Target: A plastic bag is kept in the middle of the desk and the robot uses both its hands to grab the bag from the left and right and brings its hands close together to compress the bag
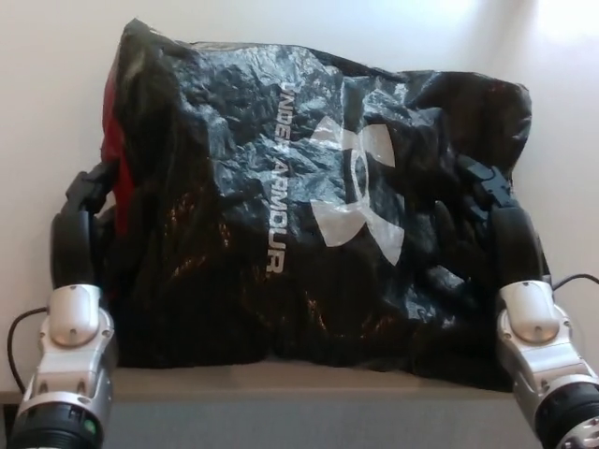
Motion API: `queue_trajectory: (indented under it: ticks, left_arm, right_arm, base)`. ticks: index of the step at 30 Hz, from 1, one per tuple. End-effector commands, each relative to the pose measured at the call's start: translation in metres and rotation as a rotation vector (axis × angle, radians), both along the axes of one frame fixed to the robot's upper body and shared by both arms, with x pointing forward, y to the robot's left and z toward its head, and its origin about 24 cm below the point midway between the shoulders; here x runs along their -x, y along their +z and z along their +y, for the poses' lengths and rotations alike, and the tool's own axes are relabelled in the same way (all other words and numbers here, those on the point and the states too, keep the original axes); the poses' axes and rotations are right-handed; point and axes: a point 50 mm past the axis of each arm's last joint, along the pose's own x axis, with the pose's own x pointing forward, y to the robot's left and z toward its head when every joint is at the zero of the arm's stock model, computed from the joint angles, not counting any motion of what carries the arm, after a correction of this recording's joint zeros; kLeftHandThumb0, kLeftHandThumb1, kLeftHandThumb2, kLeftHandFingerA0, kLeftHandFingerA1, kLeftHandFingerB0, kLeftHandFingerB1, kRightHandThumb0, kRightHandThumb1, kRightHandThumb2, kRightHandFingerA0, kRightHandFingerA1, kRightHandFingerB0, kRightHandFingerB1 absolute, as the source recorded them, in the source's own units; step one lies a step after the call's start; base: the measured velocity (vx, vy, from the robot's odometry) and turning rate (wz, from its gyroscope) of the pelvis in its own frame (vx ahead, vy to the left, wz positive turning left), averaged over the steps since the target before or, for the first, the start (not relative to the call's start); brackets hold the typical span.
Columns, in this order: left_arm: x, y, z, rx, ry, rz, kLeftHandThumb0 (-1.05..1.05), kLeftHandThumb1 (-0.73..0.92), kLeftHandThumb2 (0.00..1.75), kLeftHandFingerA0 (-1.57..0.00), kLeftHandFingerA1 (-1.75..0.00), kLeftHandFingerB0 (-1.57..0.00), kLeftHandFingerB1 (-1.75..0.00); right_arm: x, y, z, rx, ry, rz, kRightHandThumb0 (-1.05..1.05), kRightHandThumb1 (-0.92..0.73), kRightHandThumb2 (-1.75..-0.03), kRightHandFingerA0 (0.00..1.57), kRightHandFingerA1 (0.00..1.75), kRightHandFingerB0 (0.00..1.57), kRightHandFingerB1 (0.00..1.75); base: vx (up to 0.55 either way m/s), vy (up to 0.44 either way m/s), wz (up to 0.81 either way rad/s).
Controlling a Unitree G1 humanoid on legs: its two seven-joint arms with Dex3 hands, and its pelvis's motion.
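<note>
A crumpled black plastic bag [281,224] with a white logo and lettering lies in the middle of the pale desk [37,112]; a red side panel [110,150] shows at its left. My left hand [80,229] presses against the bag's left side, its fingers [92,184] curled onto the red edge. My right hand [501,229] holds the bag's right side, with fingers [487,187] dug into the black plastic. Both hands grip the bag from opposite sides. The bag's front lies just short of the desk's near edge.
The desk's front edge [309,388] runs across the bottom of the view, with grey floor below. My silver wrists [70,327] [533,323] rise from beyond that edge. A thin black cable [19,337] loops beside the left wrist.
</note>
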Motion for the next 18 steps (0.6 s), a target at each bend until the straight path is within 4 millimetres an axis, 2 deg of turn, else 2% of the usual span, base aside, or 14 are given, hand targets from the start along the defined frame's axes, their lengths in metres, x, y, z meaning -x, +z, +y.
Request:
queue_trajectory:
  ticks: [1,4,5,10,11,12,14,15,16,17,18]
  left_arm:
    - [-0.001,-0.005,-0.016,-0.007,-0.002,0.004,-0.57,0.92,0.78,-0.24,-0.39,-0.23,-0.32]
    - [0.000,-0.012,-0.032,0.051,-0.023,0.023,-0.59,0.92,0.78,-0.21,-0.39,-0.21,-0.33]
    - [0.001,-0.014,-0.040,0.056,-0.035,0.030,-0.61,0.92,0.78,-0.21,-0.41,-0.21,-0.34]
    - [0.002,-0.013,-0.062,0.081,-0.079,0.002,-0.63,0.92,0.79,-0.19,-0.41,-0.20,-0.34]
    - [0.002,-0.011,-0.067,0.084,-0.099,-0.015,-0.62,0.92,0.82,-0.13,-0.38,-0.15,-0.33]
    - [0.001,-0.006,-0.075,0.086,-0.130,-0.045,-0.28,0.69,1.21,-0.01,-0.50,0.00,-0.47]
    - [-0.001,0.001,-0.081,0.089,-0.154,-0.079,-0.29,0.69,1.22,-0.01,-0.51,0.00,-0.48]
    - [-0.002,0.005,-0.084,0.085,-0.172,-0.097,-0.60,0.92,0.87,-0.11,-0.35,-0.14,-0.30]
    - [-0.002,0.007,-0.085,0.078,-0.188,-0.110,-0.60,0.92,0.87,-0.11,-0.35,-0.14,-0.30]
    - [-0.003,0.011,-0.087,0.069,-0.199,-0.128,-0.68,0.86,1.16,0.00,-0.44,-0.12,-0.42]
    - [-0.005,0.017,-0.088,0.065,-0.213,-0.155,-0.65,0.86,1.12,-0.05,-0.44,-0.07,-0.35]
  right_arm:
    - [0.001,-0.003,0.019,0.016,0.025,0.013,-0.73,-0.92,-0.69,0.20,0.34,0.18,0.28]
    - [0.005,-0.005,0.037,0.009,0.071,0.011,-0.71,-0.92,-0.70,0.19,0.36,0.15,0.29]
    - [0.006,-0.006,0.044,-0.008,0.097,0.016,-0.35,-0.55,-1.13,0.01,0.50,0.00,0.48]
    - [0.008,-0.005,0.060,-0.008,0.145,0.007,-0.36,-0.53,-1.12,0.01,0.50,0.00,0.49]
    - [0.008,-0.004,0.063,-0.009,0.159,-0.004,-0.88,-0.80,-1.14,0.04,0.44,0.08,0.39]
    - [0.008,0.000,0.068,-0.016,0.182,-0.028,-0.77,-0.75,-1.10,0.05,0.43,0.07,0.35]
    - [0.008,0.003,0.072,-0.027,0.201,-0.049,-0.80,-0.75,-1.10,0.04,0.37,0.09,0.34]
    - [0.008,0.006,0.073,-0.022,0.214,-0.068,-0.79,-0.92,-0.73,0.09,0.30,0.13,0.27]
    - [0.008,0.008,0.075,-0.009,0.225,-0.089,-0.79,-0.92,-0.73,0.09,0.30,0.13,0.27]
    - [0.008,0.011,0.076,0.000,0.232,-0.115,-0.80,-0.91,-0.73,0.09,0.31,0.14,0.27]
    - [0.007,0.017,0.079,0.011,0.237,-0.154,-0.85,-0.80,-1.14,0.02,0.42,0.11,0.38]
  base:
    - [0.00,0.000,0.00]
    - [0.00,0.000,0.00]
    - [0.00,0.000,0.00]
    - [0.00,0.000,0.00]
    - [0.00,0.000,0.00]
    - [0.00,0.000,0.00]
    - [0.00,0.000,0.00]
    - [0.00,0.000,0.00]
    - [0.00,0.000,0.00]
    - [0.00,0.000,0.00]
    - [0.00,0.000,0.00]
